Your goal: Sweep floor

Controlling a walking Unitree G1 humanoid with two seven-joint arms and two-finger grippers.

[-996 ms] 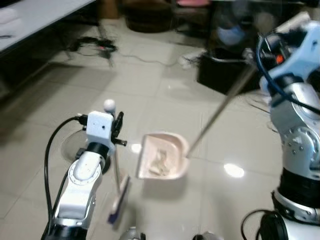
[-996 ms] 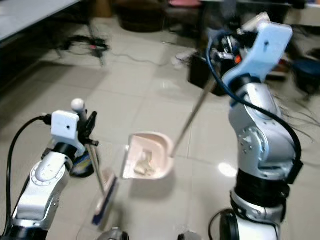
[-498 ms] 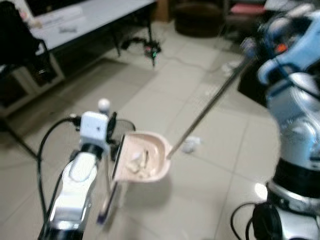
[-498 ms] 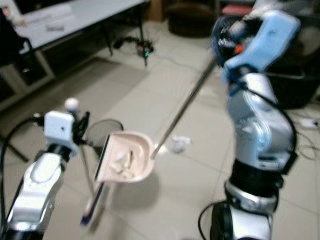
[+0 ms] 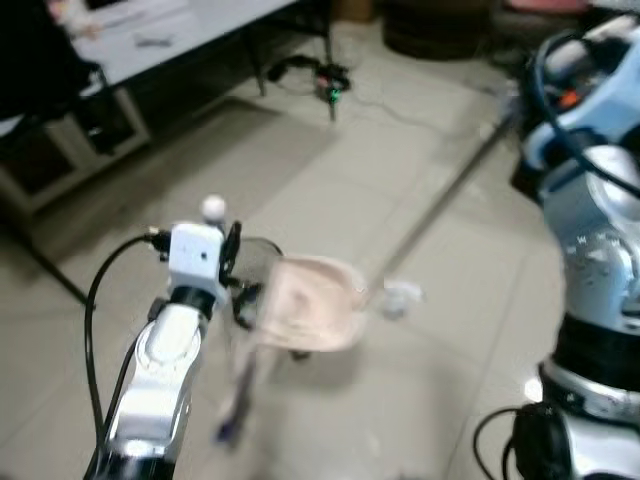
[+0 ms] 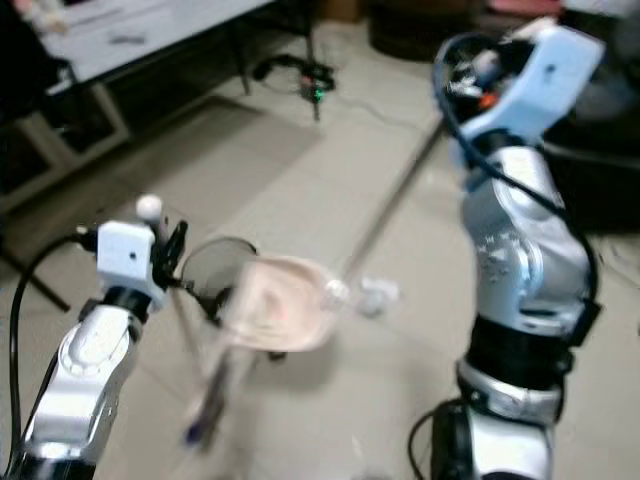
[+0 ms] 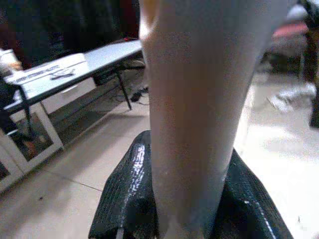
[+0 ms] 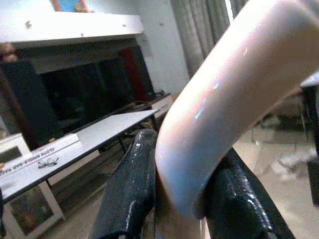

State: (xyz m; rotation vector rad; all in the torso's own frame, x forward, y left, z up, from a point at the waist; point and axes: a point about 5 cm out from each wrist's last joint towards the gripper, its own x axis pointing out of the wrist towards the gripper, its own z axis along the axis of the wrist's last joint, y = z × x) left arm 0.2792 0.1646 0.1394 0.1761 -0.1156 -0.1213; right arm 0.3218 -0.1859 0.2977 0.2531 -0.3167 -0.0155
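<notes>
Stereo and wrist views, motion-blurred. I saw my left gripper (image 5: 236, 262) closed on the pale broom handle (image 7: 194, 114), its black fingers (image 7: 130, 199) pressed against both sides; the broom (image 6: 205, 405) hung down below that gripper, head near the tiled floor (image 5: 330, 180). My right gripper (image 8: 174, 199) was clamped around the dustpan handle (image 8: 219, 104), raised high; the long rod (image 5: 440, 205) slanted down from it to the pink dustpan (image 5: 310, 315), which sat just beside the left gripper, lifted off the floor; a small white scrap (image 5: 402, 295) lay just past the pan's far edge; a table (image 6: 130, 35) stood well beyond the left gripper.
</notes>
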